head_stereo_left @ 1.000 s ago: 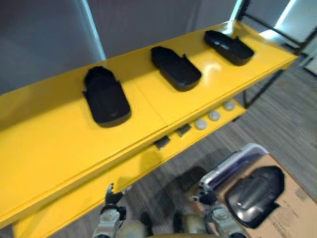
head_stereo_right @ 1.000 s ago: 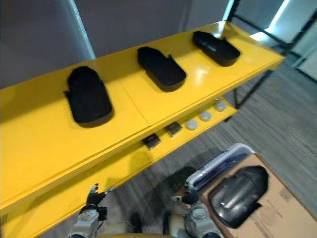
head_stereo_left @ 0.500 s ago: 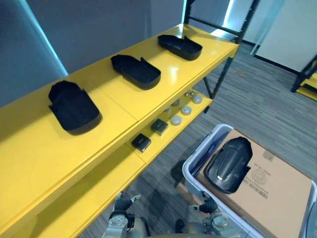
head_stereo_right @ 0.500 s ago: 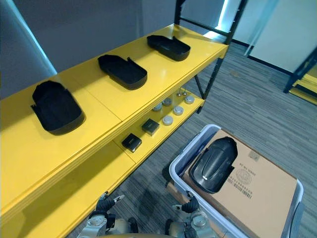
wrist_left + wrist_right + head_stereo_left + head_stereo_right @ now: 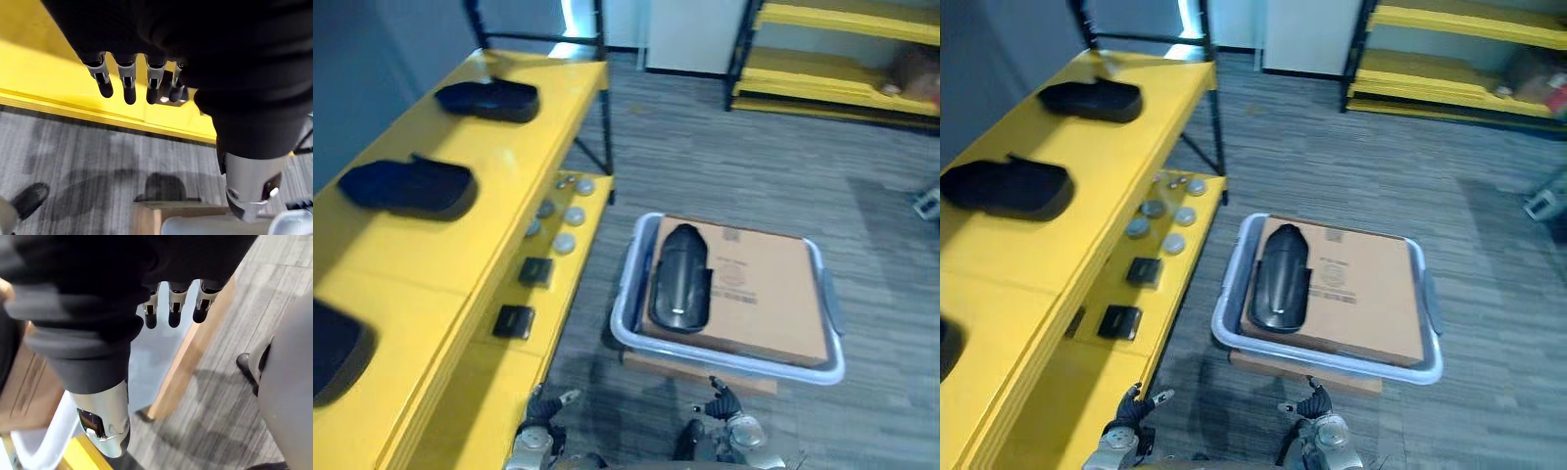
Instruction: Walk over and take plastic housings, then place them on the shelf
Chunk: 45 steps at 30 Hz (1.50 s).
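Left eye view: one black plastic housing (image 5: pixel 680 279) lies on a cardboard sheet (image 5: pixel 764 294) inside a grey bin (image 5: pixel 729 360) on the floor (image 5: pixel 724 147), beside the yellow shelf (image 5: pixel 431 255). Three more housings (image 5: pixel 408 186) rest on the shelf's top level. Left hand (image 5: pixel 536 436) and right hand (image 5: pixel 734 426) hang low near the bin, fingers straight and relaxed, holding nothing.

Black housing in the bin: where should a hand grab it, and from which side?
Likely across its narrow middle, from above. The housing lies flat on the cardboard in the bin, long axis pointing away from the robot, both long edges exposed. It sits near the bin's left wall, so there is more room on its right side.
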Available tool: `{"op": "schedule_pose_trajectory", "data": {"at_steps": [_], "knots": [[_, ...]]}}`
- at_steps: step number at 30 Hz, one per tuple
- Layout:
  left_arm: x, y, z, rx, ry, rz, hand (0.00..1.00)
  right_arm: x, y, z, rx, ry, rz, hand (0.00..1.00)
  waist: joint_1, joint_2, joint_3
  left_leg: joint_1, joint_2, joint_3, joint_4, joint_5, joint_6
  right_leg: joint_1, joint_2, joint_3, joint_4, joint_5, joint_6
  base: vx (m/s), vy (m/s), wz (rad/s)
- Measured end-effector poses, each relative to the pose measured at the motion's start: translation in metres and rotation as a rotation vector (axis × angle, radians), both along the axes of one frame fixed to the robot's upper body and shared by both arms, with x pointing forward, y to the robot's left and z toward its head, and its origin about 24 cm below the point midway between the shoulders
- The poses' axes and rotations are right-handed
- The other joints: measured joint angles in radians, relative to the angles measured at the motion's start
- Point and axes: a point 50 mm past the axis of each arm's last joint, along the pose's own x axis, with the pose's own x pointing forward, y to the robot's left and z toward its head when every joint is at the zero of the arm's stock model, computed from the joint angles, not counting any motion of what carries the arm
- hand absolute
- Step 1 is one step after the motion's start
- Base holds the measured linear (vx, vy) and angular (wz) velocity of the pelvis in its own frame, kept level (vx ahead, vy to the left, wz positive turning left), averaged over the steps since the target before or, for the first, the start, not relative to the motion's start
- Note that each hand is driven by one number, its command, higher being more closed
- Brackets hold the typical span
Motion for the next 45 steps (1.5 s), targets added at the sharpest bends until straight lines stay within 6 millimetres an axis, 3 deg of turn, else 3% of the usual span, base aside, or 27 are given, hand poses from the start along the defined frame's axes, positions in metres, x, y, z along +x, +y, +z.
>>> {"op": "schedule_pose_trajectory", "data": {"at_steps": [1, 2, 4, 5, 7, 8, 10, 11, 12, 15, 19, 27, 31, 36, 37, 39, 41, 45], "knots": [[-0.001, -0.003, -0.001, -0.011, 0.003, 0.000, 0.00, -0.007, -0.008, -0.001, -0.006, 0.012, -0.035, 0.00, -0.001, 0.006, 0.004, 0.004, 0.045, -0.002, 0.063, -0.029, -0.040, 0.021, 0.031, 0.016, -0.013, -0.010, -0.004, -0.01, -0.100, -0.54], [-0.002, -0.004, -0.002, -0.016, 0.010, -0.001, 0.00, -0.009, -0.012, 0.000, -0.005, 0.005, -0.063, 0.00, 0.000, 0.008, 0.014, -0.004, 0.097, -0.007, 0.168, -0.054, -0.055, 0.042, 0.052, 0.032, -0.012, -0.027, -0.015, -0.01, -0.090, -0.51], [-0.004, -0.006, -0.003, -0.029, 0.014, 0.001, 0.00, -0.011, -0.019, 0.002, -0.005, -0.013, -0.103, 0.00, -0.001, 0.005, 0.028, -0.056, 0.165, -0.054, 0.373, -0.051, -0.036, 0.073, 0.065, 0.055, -0.009, -0.052, -0.019, -0.03, -0.063, -0.40], [-0.005, -0.010, -0.004, -0.046, 0.018, 0.007, 0.00, -0.012, -0.022, 0.002, -0.002, -0.013, -0.126, 0.00, -0.002, 0.012, 0.034, -0.089, 0.175, -0.113, 0.447, -0.048, -0.026, 0.084, 0.067, 0.067, -0.009, -0.056, -0.020, -0.01, 0.001, -0.46], [-0.013, -0.019, -0.007, -0.086, 0.033, 0.036, 0.00, -0.014, -0.039, 0.004, -0.017, -0.017, -0.195, 0.00, 0.003, 0.026, 0.049, -0.140, 0.088, -0.286, 0.446, -0.087, -0.042, 0.085, 0.046, 0.122, 0.000, -0.060, -0.018, 0.04, 0.097, -0.58], [-0.015, -0.018, -0.007, -0.089, 0.037, 0.043, 0.00, -0.014, -0.040, 0.004, -0.017, -0.020, -0.214, 0.00, 0.002, 0.028, 0.050, -0.148, 0.060, -0.315, 0.417, -0.096, -0.044, 0.085, 0.039, 0.135, 0.003, -0.061, -0.014, 0.07, 0.133, -0.52], [-0.017, -0.015, -0.007, -0.084, 0.037, 0.054, 0.00, -0.020, -0.043, 0.002, -0.014, -0.010, -0.258, 0.00, 0.003, 0.031, 0.051, -0.159, -0.005, -0.388, 0.284, -0.098, -0.042, 0.082, 0.019, 0.156, 0.021, -0.069, 0.010, 0.05, 0.138, -0.33], [-0.017, -0.015, -0.007, -0.082, 0.035, 0.064, 0.00, -0.025, -0.047, 0.002, -0.014, -0.007, -0.286, 0.00, 0.001, 0.048, 0.047, -0.148, -0.025, -0.436, 0.156, -0.063, -0.049, 0.079, 0.024, 0.163, 0.039, -0.077, 0.033, 0.06, 0.192, -0.26], [-0.017, -0.012, -0.007, -0.076, 0.033, 0.075, 0.00, -0.027, -0.049, 0.002, -0.009, -0.006, -0.317, 0.00, 0.003, 0.050, 0.052, -0.136, -0.034, -0.434, 0.144, -0.062, -0.006, 0.085, 0.019, 0.181, 0.044, -0.080, 0.046, 0.08, 0.192, -0.20], [-0.015, -0.005, -0.005, -0.060, 0.025, 0.079, 0.00, -0.032, -0.049, 0.000, 0.035, -0.007, -0.406, 0.00, 0.000, 0.014, 0.044, -0.099, -0.092, -0.425, 0.087, -0.057, 0.010, 0.098, -0.025, 0.184, 0.042, -0.075, 0.078, 0.18, 0.189, 0.03], [-0.015, -0.003, -0.005, -0.056, 0.025, 0.079, 0.00, -0.032, -0.053, 0.001, 0.061, -0.025, -0.479, 0.00, 0.000, 0.010, 0.041, -0.073, -0.141, -0.436, 0.045, -0.042, 0.033, 0.112, -0.059, 0.186, 0.025, -0.072, 0.093, 0.13, 0.123, 0.06], [-0.023, 0.013, -0.006, -0.022, 0.040, 0.100, 0.00, -0.031, -0.070, 0.006, 0.068, -0.077, -0.623, 0.00, 0.001, -0.002, 0.034, -0.036, -0.156, -0.441, -0.027, -0.033, 0.046, 0.136, -0.053, 0.187, -0.015, -0.070, 0.095, 0.08, 0.028, 0.01], [-0.031, 0.018, -0.007, -0.024, 0.055, 0.127, 0.00, -0.022, -0.091, 0.032, 0.003, -0.228, -0.657, 0.00, -0.006, -0.018, 0.026, -0.012, -0.158, -0.440, -0.061, -0.033, 0.046, 0.150, -0.048, 0.190, -0.036, -0.069, 0.097, 0.05, 0.010, -0.06], [-0.047, 0.023, -0.010, -0.028, 0.081, 0.159, 0.00, 0.016, -0.110, 0.105, -0.124, -0.590, -0.581, 0.00, -0.025, -0.057, -0.001, -0.009, -0.160, -0.439, -0.078, -0.030, 0.049, 0.149, -0.049, 0.193, -0.049, -0.063, 0.098, 0.01, 0.002, -0.01], [-0.048, 0.023, -0.010, -0.028, 0.084, 0.159, 0.00, 0.019, -0.110, 0.113, -0.137, -0.624, -0.563, 0.00, -0.024, -0.060, -0.002, -0.009, -0.160, -0.439, -0.078, -0.030, 0.049, 0.149, -0.049, 0.193, -0.049, -0.062, 0.098, 0.00, 0.000, 0.00], [-0.051, 0.023, -0.010, -0.027, 0.090, 0.162, 0.00, 0.036, -0.102, 0.142, -0.164, -0.756, -0.464, 0.00, -0.023, -0.063, -0.004, -0.009, -0.160, -0.440, -0.078, -0.030, 0.049, 0.150, -0.050, 0.193, -0.052, -0.058, 0.099, 0.00, 0.000, 0.00], [-0.051, 0.023, -0.010, -0.027, 0.088, 0.159, 0.00, 0.052, -0.088, 0.159, -0.164, -0.834, -0.345, 0.00, -0.022, -0.063, -0.004, -0.010, -0.161, -0.440, -0.078, -0.029, 0.052, 0.153, -0.050, 0.193, -0.064, -0.048, 0.098, 0.00, 0.000, 0.00], [-0.047, 0.021, -0.009, -0.032, 0.064, 0.144, 0.00, 0.084, -0.046, 0.176, -0.112, -0.913, -0.092, 0.00, -0.002, -0.063, -0.005, -0.026, -0.170, -0.453, -0.083, -0.018, 0.056, 0.153, -0.050, 0.185, -0.080, -0.039, 0.099, -0.05, -0.018, 0.08]]}}
